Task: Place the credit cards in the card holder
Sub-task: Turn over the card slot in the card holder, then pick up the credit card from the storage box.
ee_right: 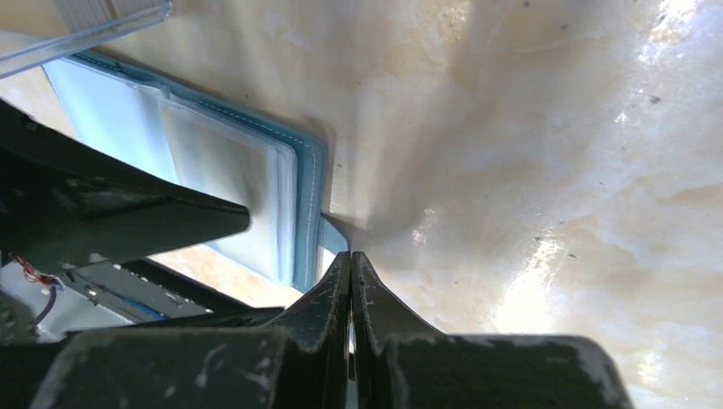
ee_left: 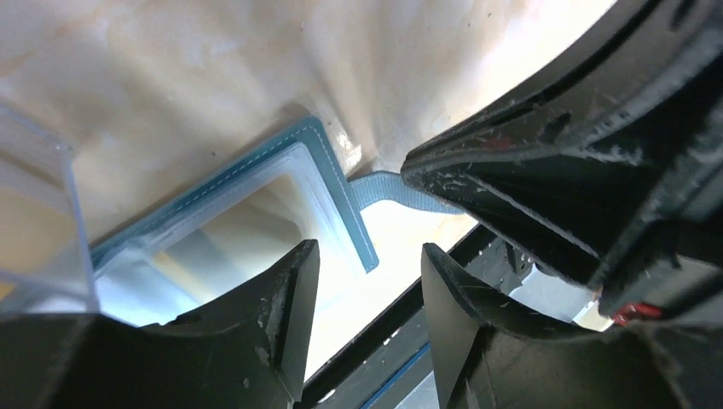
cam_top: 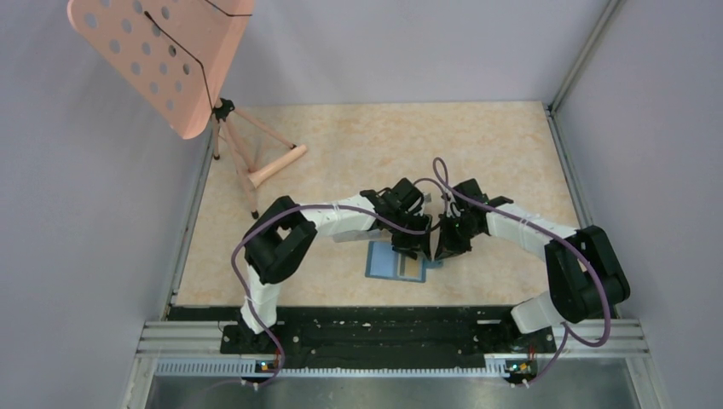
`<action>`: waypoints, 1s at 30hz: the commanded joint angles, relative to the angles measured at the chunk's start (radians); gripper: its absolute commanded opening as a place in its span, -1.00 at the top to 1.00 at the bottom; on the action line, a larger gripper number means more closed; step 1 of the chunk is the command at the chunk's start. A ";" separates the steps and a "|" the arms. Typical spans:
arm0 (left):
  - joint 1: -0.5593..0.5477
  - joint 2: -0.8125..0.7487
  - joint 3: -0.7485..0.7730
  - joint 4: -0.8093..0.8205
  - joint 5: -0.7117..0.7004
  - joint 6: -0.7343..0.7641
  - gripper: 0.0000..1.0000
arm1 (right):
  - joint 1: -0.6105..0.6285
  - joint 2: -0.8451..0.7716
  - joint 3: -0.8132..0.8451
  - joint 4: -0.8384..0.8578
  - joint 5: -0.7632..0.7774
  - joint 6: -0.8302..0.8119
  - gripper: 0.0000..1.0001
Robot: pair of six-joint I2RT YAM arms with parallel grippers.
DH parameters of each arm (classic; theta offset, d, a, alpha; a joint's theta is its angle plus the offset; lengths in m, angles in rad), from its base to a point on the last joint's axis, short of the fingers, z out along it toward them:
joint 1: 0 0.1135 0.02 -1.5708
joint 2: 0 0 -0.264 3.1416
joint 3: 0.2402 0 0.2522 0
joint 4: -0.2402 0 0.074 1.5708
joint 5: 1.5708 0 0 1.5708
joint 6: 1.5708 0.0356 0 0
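Observation:
The teal-blue card holder (cam_top: pixel 384 262) lies open on the table near the front edge, its pale pocketed inside facing up. The tan table shows through a clear, empty pocket on its right half; no cards show. My right gripper (ee_right: pixel 350 256) is shut on the holder's small snap tab (ee_right: pixel 334 236), at the holder's right edge (ee_right: pixel 309 196). The tab (ee_left: pixel 388 189) also shows in the left wrist view, running into the right gripper's tips. My left gripper (ee_left: pixel 367 256) is open and empty, just above the holder's corner (ee_left: pixel 345 200). The two grippers nearly touch in the top view.
A clear plastic box (ee_left: pixel 43 213) stands just behind the holder, and its edge shows in the right wrist view (ee_right: pixel 94 21). A pink perforated music stand (cam_top: pixel 162 60) on a tripod (cam_top: pixel 256 166) stands at the back left. Grey walls enclose the table.

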 commanded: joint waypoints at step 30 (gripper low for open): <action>0.456 -0.391 -0.265 0.003 -0.028 0.035 -0.13 | 0.035 0.144 0.429 0.071 -0.194 0.065 0.92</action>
